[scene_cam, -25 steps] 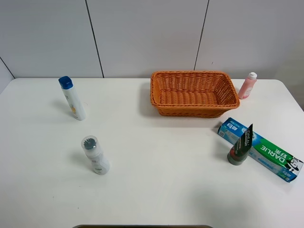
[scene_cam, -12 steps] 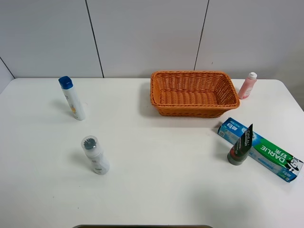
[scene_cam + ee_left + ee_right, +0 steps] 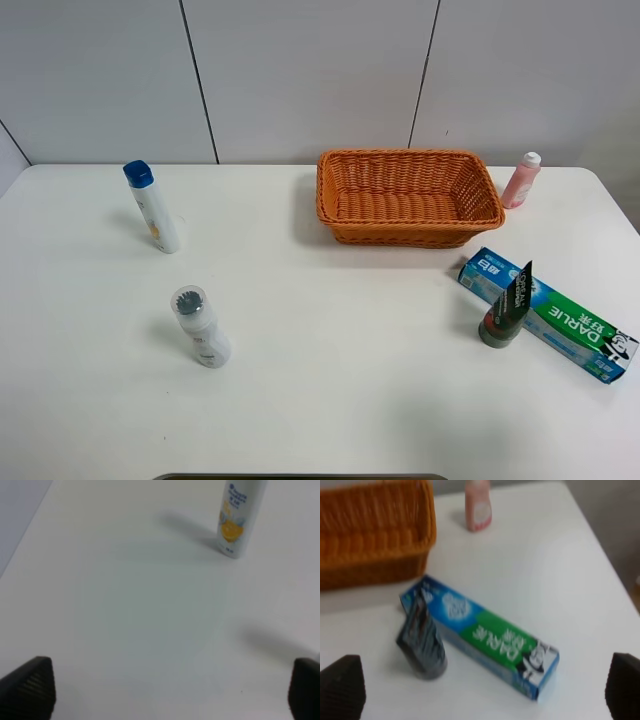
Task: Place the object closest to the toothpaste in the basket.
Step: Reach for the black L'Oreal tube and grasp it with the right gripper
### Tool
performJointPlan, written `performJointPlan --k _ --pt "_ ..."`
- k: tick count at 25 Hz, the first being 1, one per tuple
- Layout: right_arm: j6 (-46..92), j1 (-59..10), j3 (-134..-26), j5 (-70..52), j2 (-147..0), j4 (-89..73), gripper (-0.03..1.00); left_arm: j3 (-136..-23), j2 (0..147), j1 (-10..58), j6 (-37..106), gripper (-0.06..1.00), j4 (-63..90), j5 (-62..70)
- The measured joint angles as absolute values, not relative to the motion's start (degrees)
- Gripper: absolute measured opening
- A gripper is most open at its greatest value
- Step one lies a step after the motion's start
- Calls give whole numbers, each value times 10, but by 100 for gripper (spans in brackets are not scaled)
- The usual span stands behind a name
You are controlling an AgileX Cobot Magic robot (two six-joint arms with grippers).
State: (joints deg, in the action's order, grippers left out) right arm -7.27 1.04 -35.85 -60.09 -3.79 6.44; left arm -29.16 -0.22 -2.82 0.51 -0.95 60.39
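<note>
Bottle — pink — beside basket

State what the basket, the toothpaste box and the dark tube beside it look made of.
The basket: woven wicker or plastic rattan, orange-brown, matte; the weave shows.
The toothpaste box: printed cardboard, slightly glossy; sharp edges, flat faces.
The dark tube: likely soft plastic, standing on its cap; crimped flat top.

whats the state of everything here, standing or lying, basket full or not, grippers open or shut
basket: empty, right way up
toothpaste box: lying flat
dark tube: standing on its cap, right beside the toothpaste box
pink bottle: upright, capped
blue-capped bottle: upright, capped
grey-capped bottle: upright, capped
left gripper: open, empty
right gripper: open, empty
</note>
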Motion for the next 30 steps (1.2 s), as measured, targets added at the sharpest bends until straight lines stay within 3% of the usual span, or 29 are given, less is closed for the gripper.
performJointPlan --k 7,13,23,30 --pt "-136 10 -433 -588 -162 88 99 -292 -2 -28 5 94 -9 604" --pt "-221 10 -438 -587 -271 76 99 -292 -2 -28 5 94 -9 604" --pt "-231 9 -438 -563 -463 19 99 -292 -2 -28 5 94 -9 604" --pt "-235 -44 -438 -524 -581 -15 99 -292 -2 -28 5 94 -9 604"
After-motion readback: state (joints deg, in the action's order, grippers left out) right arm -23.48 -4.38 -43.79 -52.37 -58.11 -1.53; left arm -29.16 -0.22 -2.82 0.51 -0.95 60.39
